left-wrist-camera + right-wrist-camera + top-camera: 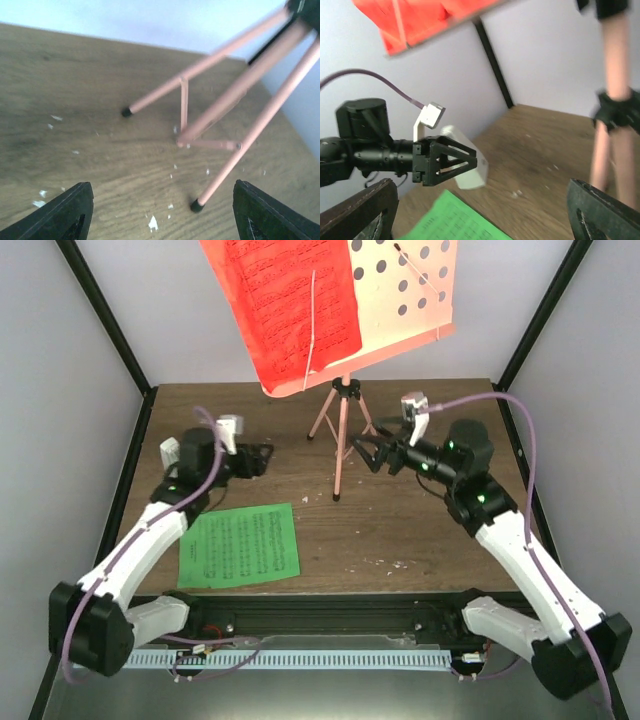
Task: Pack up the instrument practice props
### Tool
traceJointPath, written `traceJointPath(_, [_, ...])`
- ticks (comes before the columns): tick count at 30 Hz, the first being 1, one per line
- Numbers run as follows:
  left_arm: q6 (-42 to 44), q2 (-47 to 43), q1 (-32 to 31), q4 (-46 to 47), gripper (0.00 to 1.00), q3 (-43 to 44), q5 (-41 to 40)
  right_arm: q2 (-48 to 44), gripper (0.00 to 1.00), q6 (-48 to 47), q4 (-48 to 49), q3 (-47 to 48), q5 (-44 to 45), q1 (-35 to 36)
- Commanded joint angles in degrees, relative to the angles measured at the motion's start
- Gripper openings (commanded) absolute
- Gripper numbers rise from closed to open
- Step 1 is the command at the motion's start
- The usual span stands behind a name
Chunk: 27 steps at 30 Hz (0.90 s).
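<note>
The pink tripod music stand [341, 430] stands at the back middle of the table. Its hole-dotted desk [415, 280] holds a red sheet-music page [290, 310]. A green page [240, 545] lies flat at the near left. A white metronome [170, 452] sits left of the left arm, and in the right wrist view [467, 170] it shows behind the left gripper's fingers. My left gripper [262, 460] is open and empty, well above the table, left of the tripod legs [235, 95]. My right gripper [372, 452] is open and empty, just right of the stand's pole [617, 65].
Small white crumbs [152, 224] are scattered on the wooden table [420, 530]. Black frame posts and white walls enclose the table at the back and sides. The stand's desk overhangs the middle of the table, above both grippers.
</note>
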Motion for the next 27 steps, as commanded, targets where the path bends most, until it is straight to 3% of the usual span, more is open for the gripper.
traceJointPath(1, [-6.4,-8.3,8.3,-3.1,0.76,2.2,11.1,6.2,0.92,3.0,1.8,11.3,-13.6,0.2])
traceJointPath(6, [-13.3,-14.3,15.4,-3.4,0.73,8.9,21.1,12.1,0.91,7.9,6.1,21.6,-14.6,0.3])
traceJointPath(11, [-21.0,-12.3,16.5,2.5,0.65,18.7,29.5,17.9,0.92,16.1,12.1,28.8,-14.8,0.3])
traceJointPath(13, [-18.8,-10.1,15.5,0.4,0.62,24.3,31.8,21.8,0.90,17.7,11.3,34.6,-16.2,0.3])
traceJointPath(18, [-7.0,-4.0,9.9,-14.2,0.62,38.5,27.0,27.3,0.83,20.9,10.0,42.3,-15.0,0.3])
traceJointPath(27, [-4.8,0.3,7.7,-14.3,0.56,44.2,25.3,30.7,0.72,25.0,12.8,45.8,-16.1,0.3])
